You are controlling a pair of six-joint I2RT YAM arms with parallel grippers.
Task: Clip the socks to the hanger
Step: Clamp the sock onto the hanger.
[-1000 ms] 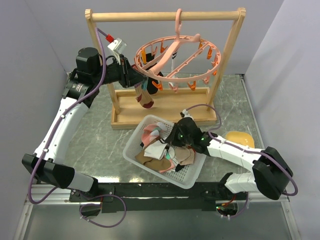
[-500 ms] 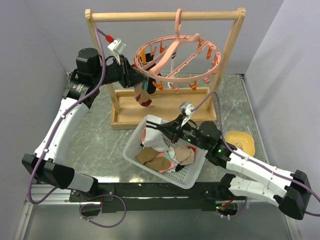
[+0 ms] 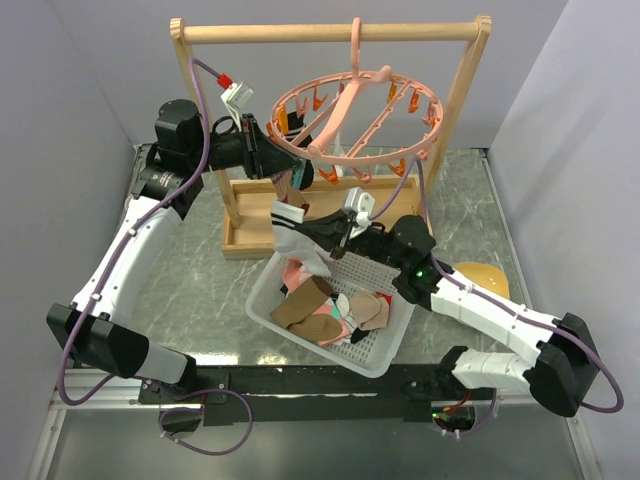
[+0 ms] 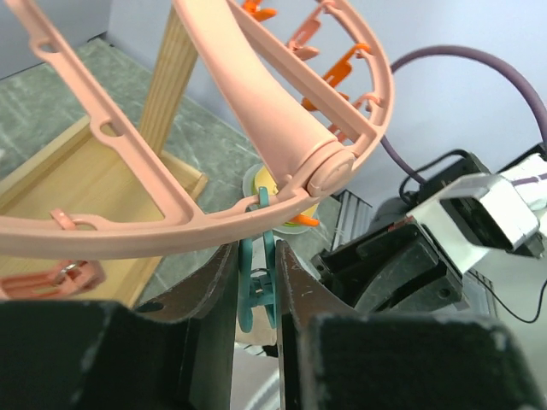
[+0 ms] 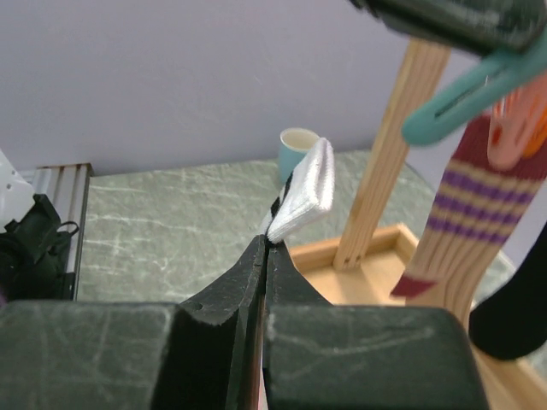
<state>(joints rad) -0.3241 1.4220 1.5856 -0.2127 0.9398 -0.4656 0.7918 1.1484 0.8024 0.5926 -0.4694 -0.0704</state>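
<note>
The salmon-pink ring hanger (image 3: 355,115) hangs by its hook from the wooden rack. My left gripper (image 3: 283,165) is at its left rim. In the left wrist view my left gripper (image 4: 256,256) is shut on a teal clip (image 4: 255,286) dangling from the ring (image 4: 171,224). My right gripper (image 3: 318,230) is shut on a white sock with black stripes (image 3: 290,222), held above the basket, just below the left gripper. In the right wrist view the jaws (image 5: 267,243) pinch the sock's cuff (image 5: 305,190), with the teal clip (image 5: 479,90) above right.
A white mesh basket (image 3: 385,350) holds several more socks. The wooden rack (image 3: 330,33) stands on a tray base (image 3: 250,235). A maroon-striped sock (image 5: 461,213) and a black sock (image 5: 513,316) hang from the hanger. A yellow object (image 3: 490,272) lies at the right.
My right gripper has lifted the white striped sock out of the basket, up and left toward the left gripper. The left gripper stays on the clip; the ring has tilted slightly.
</note>
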